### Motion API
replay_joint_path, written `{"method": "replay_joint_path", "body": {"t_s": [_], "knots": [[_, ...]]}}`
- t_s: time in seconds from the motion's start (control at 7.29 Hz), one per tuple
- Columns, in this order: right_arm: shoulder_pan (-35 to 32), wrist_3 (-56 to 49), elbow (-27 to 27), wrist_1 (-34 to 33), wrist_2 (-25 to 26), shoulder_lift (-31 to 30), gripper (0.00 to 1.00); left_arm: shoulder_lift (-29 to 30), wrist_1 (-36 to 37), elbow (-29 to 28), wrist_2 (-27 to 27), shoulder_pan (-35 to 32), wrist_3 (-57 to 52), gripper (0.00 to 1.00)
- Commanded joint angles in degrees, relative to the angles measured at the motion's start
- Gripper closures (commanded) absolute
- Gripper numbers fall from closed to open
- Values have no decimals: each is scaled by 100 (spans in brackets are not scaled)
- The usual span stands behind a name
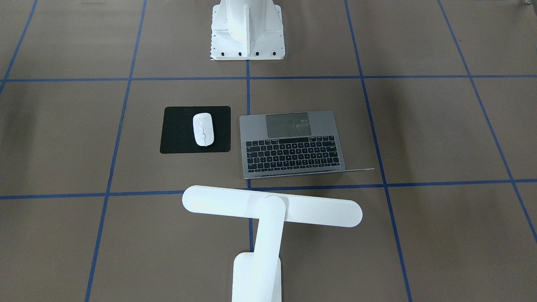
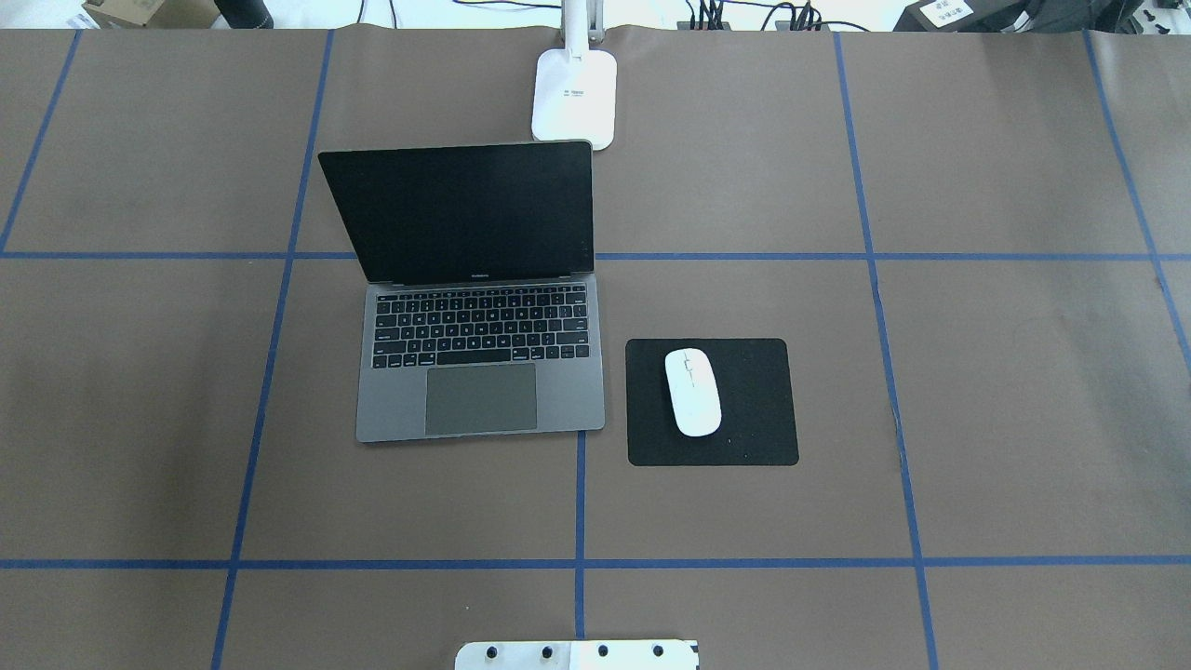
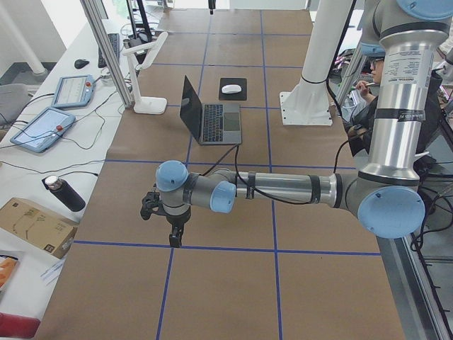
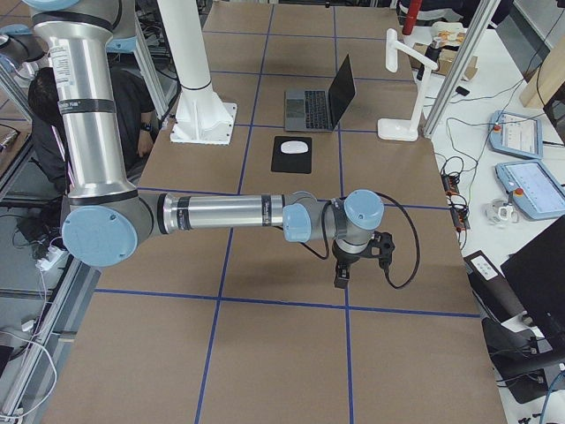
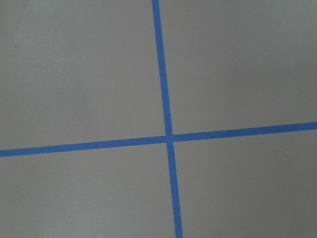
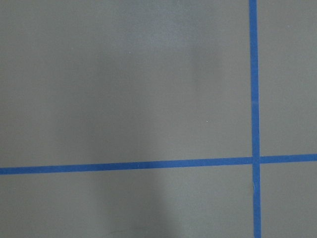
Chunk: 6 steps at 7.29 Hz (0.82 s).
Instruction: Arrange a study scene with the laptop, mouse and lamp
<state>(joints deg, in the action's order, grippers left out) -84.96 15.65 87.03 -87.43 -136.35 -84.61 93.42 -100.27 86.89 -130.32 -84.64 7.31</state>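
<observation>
Brown paper-covered table (image 2: pixel 1023 391) spreads wide around the centre group. The slim space-grey metal laptop (image 2: pixel 479 372) stands open, dark screen raised. The small glossy white oval mouse (image 2: pixel 693 392) lies on a black square mat (image 2: pixel 758 423) beside it. The white T-shaped desk lamp (image 2: pixel 575 93) stands behind, near the far edge. Only the 2 side views show the left gripper (image 3: pixel 175 237) and right gripper (image 4: pixel 342 278), well apart from these. Their fingers are wide open.

No text can be read
Faint marks under the laptop (image 2: pixel 479 354) screen and on the lamp (image 2: pixel 574 93) base behind it — too small.
</observation>
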Motion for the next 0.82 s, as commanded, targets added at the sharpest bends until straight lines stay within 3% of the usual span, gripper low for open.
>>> {"method": "replay_joint_path", "body": {"t_s": [0.0, 0.69], "knots": [[-370, -9, 51, -1, -67, -327, 1, -25, -1, -41, 6, -114, -19, 0], [-565, -18, 103, -263, -94, -398, 1, -218, 78, -14, -64, -492, -10, 0]]}}
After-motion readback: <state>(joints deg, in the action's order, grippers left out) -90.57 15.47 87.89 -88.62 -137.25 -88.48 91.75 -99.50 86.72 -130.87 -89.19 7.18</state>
